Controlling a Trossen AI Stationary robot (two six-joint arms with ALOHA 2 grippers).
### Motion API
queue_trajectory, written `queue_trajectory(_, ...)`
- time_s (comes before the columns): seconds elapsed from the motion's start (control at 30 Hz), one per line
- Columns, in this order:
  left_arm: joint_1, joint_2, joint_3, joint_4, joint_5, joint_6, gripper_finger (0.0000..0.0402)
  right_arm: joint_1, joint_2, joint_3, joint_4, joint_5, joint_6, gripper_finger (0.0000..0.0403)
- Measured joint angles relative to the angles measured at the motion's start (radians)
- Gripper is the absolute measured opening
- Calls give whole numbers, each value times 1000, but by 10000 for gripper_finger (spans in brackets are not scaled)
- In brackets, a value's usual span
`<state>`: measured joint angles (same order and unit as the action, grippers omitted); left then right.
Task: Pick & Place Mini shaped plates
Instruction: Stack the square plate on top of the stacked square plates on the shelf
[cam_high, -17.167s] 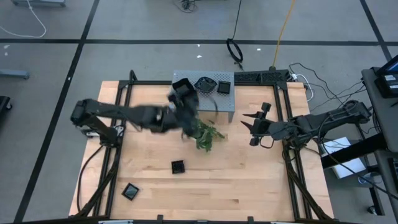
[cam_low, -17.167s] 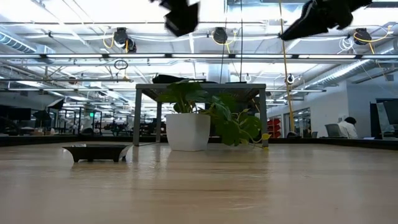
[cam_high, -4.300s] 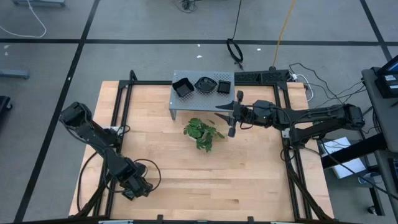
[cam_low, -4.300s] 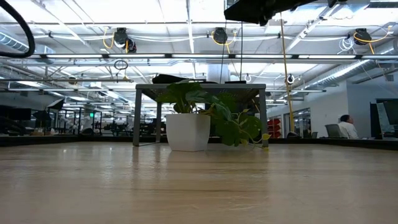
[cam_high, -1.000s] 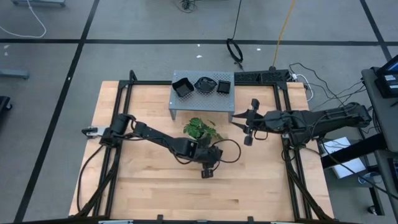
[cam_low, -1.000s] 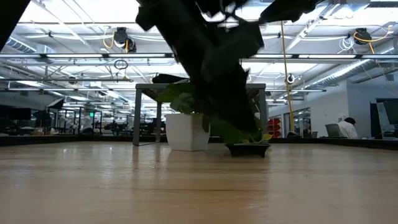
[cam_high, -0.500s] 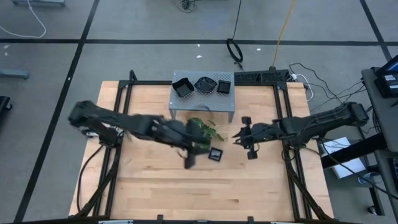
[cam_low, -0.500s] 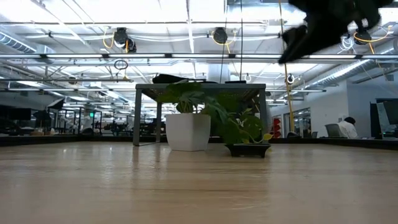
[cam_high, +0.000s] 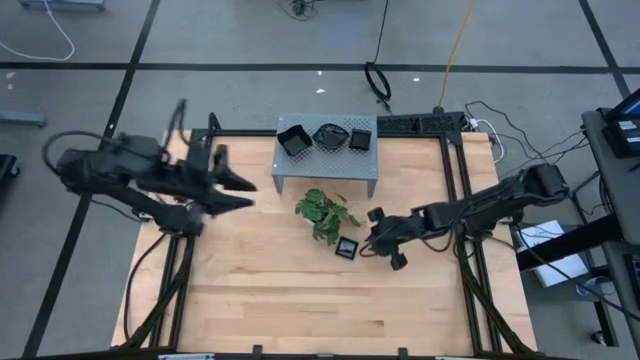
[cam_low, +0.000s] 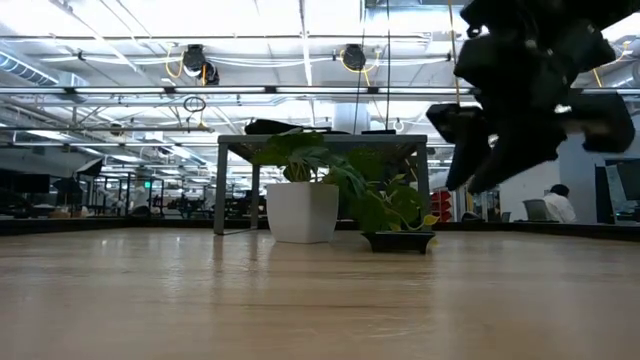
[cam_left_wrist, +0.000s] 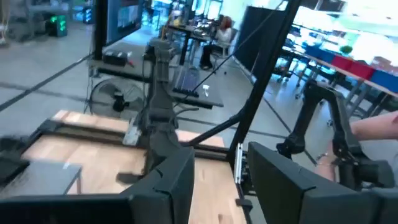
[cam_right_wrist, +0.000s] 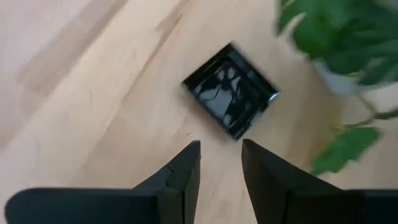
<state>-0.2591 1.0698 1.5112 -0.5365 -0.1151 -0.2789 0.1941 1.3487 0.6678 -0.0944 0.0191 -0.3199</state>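
While the left end effector (cam_high: 235, 190) swings apart upper left, the right end effector (cam_right_wrist: 219, 163), narrowly apart, nears the centre plate (cam_right_wrist: 231, 90) for pickup.

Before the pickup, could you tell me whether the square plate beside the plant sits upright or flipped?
Upright: the square plate shows its glossy hollow upward, lying flat on the table.

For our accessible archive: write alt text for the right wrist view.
Seen from above, a glossy black square plate lies flat on the pale wooden table, just ahead of the right gripper, whose two dark fingers stand slightly apart with nothing between them. Green leaves of a plant fill one corner beside the plate.
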Motion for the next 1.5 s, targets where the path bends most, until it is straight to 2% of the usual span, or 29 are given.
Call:
queue_trajectory(0.17, -32, -112, -2, -137, -144, -66, 152, 26, 75, 0, 16, 5, -161, 105)
queue_trajectory(0.27, -60, -179, -31, -152, -199, -59, 152, 41, 113, 9, 18, 11, -242, 105)
queue_trajectory(0.37, -84, -248, -95, -150, -236, -52, 152, 50, 155, 22, 62, 40, -274, 105)
queue_trajectory(0.5, -104, -349, -241, -128, -285, -93, 152, 50, 198, 22, 192, 64, -276, 105)
queue_trajectory(0.6, -113, -431, -379, -10, -295, -92, 152, 50, 213, 23, 234, 66, -273, 105)
queue_trajectory(0.73, -125, -547, -567, 217, -274, -5, 152, 49, 222, 22, 232, 61, -279, 105)
queue_trajectory(0.9, -136, -682, -796, 507, -208, 131, 152, 49, 238, 22, 245, 63, -308, 105)
queue_trajectory(1.13, -136, -810, -1067, 830, -127, 226, 152, 48, 281, 22, 248, 63, -358, 105)
queue_trajectory(1.27, -136, -844, -1169, 915, -112, 212, 152, 48, 315, 24, 284, 67, -393, 105)
queue_trajectory(1.5, -136, -849, -1246, 919, -112, 192, 152, 50, 332, 23, 335, 110, -401, 104)
